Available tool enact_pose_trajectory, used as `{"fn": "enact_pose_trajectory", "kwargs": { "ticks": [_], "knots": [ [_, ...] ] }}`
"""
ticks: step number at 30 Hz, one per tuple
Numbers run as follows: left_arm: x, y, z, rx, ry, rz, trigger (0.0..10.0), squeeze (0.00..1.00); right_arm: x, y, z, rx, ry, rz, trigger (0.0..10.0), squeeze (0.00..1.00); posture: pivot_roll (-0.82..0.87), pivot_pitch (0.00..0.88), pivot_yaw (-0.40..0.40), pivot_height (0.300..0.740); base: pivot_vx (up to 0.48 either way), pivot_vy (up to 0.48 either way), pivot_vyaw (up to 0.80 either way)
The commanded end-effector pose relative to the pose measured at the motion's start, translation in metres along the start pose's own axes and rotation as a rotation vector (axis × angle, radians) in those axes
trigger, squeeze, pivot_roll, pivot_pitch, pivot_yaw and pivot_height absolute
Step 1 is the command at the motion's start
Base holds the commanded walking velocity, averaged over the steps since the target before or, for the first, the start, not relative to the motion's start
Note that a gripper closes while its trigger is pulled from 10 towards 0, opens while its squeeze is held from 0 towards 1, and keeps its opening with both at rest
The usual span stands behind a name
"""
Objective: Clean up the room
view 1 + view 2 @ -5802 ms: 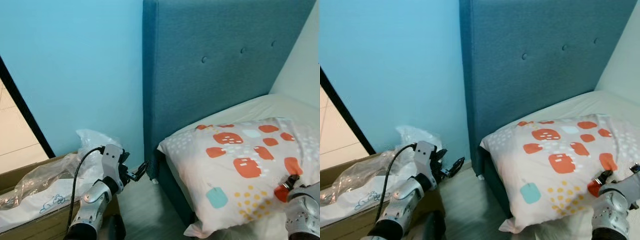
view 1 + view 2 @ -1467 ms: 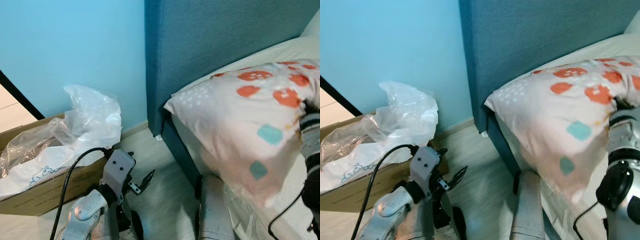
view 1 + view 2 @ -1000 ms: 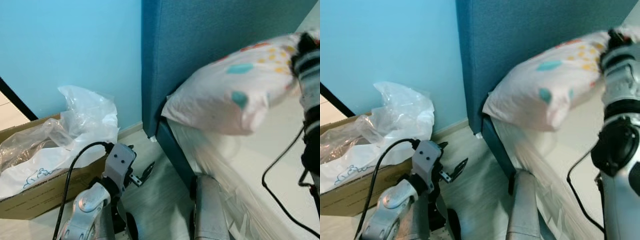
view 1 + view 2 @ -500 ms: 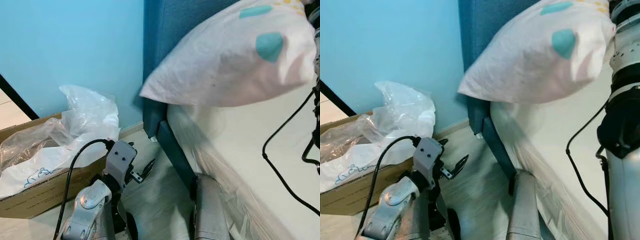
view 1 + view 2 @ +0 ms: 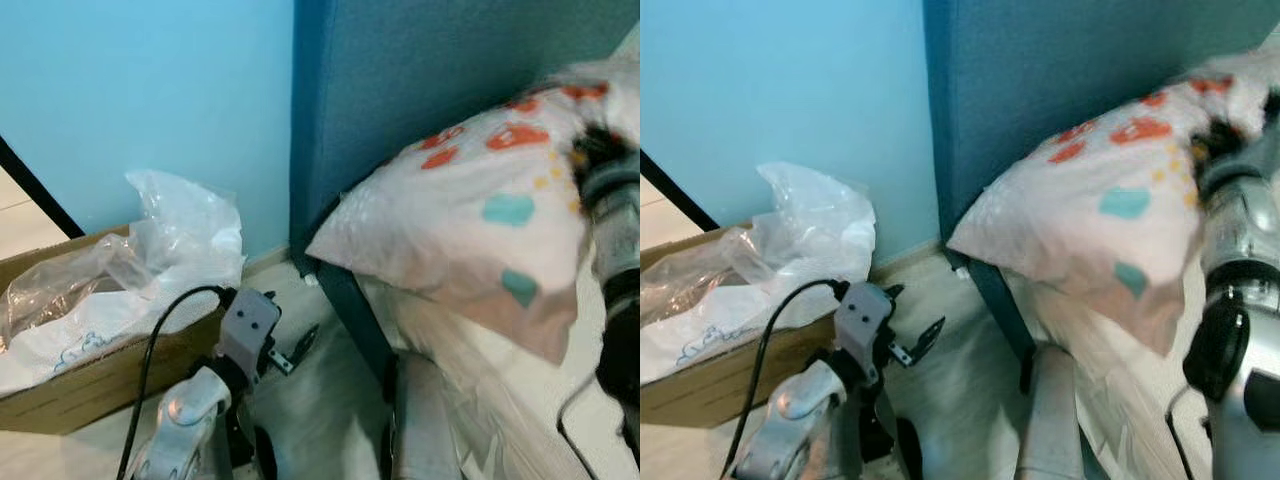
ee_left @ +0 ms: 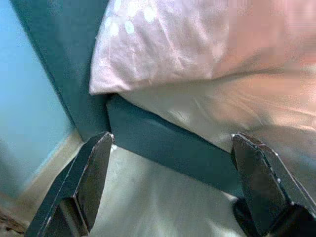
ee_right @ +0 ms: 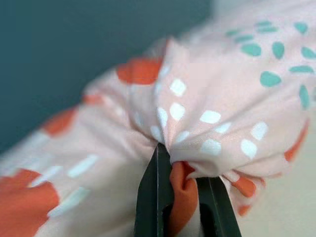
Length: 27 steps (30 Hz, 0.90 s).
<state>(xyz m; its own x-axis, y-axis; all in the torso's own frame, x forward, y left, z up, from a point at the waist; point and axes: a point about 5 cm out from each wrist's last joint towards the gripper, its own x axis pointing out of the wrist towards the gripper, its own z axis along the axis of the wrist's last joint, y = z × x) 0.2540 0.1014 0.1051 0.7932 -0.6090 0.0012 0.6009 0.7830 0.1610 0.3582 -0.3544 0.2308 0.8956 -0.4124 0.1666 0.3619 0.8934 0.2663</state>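
Note:
A white pillow [image 5: 470,220] with orange and teal patches hangs over the head end of the bed, in front of the teal headboard [image 5: 420,80]. My right gripper [image 7: 177,197] is shut on a bunched fold of the pillow [image 7: 197,108], partway along its near edge. My left gripper [image 5: 300,350] is open, low over the pale floor beside the bed's corner. In the left wrist view its fingers [image 6: 89,173] frame the pillow [image 6: 163,44] and the mattress edge.
A cardboard box [image 5: 100,370] with clear plastic wrap [image 5: 180,240] and white packing stands at the left, against the light blue wall. A dark door frame [image 5: 35,190] runs behind it. The white mattress [image 5: 490,400] lies under plastic at the right.
The pillow, swung high in front of the headboard half a second ago, has come down and still hangs from my right gripper. The left arm stays low by the box.

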Motion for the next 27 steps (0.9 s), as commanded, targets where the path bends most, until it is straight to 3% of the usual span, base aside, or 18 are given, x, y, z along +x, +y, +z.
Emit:
{"fn": "enact_pose_trajectory", "kwargs": {
  "ticks": [1,9,10,12,13,14,15,19,22,24,27],
  "knots": [
    [-0.002,-0.006,-0.005,-0.015,0.017,-0.019,10.0,0.00,-0.006,-0.010,-0.012,0.010,0.010,-0.056,0.0,0.00,0.13,0.268,-0.003,0.431,0.000,0.000,0.00],
    [-0.004,-0.005,-0.005,-0.020,0.016,-0.017,10.0,0.00,-0.028,-0.033,-0.051,-0.030,0.115,-0.163,0.0,0.00,0.13,0.269,-0.003,0.431,0.000,0.000,0.00],
    [-0.004,-0.004,-0.005,-0.020,0.017,-0.017,10.0,0.00,-0.035,-0.037,-0.065,-0.048,0.162,-0.184,10.0,0.00,0.12,0.267,-0.010,0.431,0.000,0.000,0.00],
    [-0.003,-0.004,-0.006,-0.022,0.016,-0.016,10.0,0.00,-0.042,-0.037,-0.077,-0.051,0.202,-0.195,10.0,0.00,0.12,0.260,-0.013,0.431,0.000,0.000,0.00],
    [-0.001,-0.004,-0.006,-0.026,0.014,-0.016,10.0,0.00,-0.047,-0.037,-0.088,-0.068,0.237,-0.209,10.0,0.85,0.11,0.254,-0.017,0.431,0.000,0.000,0.00],
    [-0.001,-0.004,-0.006,-0.026,0.014,-0.016,10.0,0.00,-0.047,-0.037,-0.088,-0.068,0.237,-0.209,10.0,0.85,0.11,0.254,-0.017,0.431,0.000,0.000,0.00],
    [0.000,-0.005,-0.005,-0.032,0.009,-0.014,10.0,0.00,-0.051,-0.036,-0.095,-0.082,0.260,-0.220,10.0,1.00,0.11,0.252,-0.018,0.431,0.000,0.000,0.00],
    [0.002,-0.005,-0.005,-0.047,0.002,-0.007,10.0,0.00,-0.054,-0.035,-0.100,-0.099,0.273,-0.235,10.0,1.00,0.11,0.241,-0.022,0.431,0.000,0.000,0.00],
    [0.009,0.008,-0.003,-0.254,-0.051,0.081,10.0,0.00,-0.053,-0.039,-0.094,-0.241,0.259,-0.302,10.0,1.00,0.10,0.202,-0.034,0.431,0.000,0.000,0.00],
    [0.009,0.008,-0.003,-0.254,-0.051,0.081,10.0,0.00,-0.053,-0.039,-0.094,-0.241,0.259,-0.302,10.0,1.00,0.10,0.202,-0.034,0.431,0.000,0.000,0.00],
    [0.013,0.013,-0.001,-0.415,-0.103,0.122,10.0,0.00,-0.044,-0.046,-0.073,-0.375,0.197,-0.363,10.0,1.00,0.07,0.158,-0.048,0.431,0.000,0.000,0.00]
  ]
}}
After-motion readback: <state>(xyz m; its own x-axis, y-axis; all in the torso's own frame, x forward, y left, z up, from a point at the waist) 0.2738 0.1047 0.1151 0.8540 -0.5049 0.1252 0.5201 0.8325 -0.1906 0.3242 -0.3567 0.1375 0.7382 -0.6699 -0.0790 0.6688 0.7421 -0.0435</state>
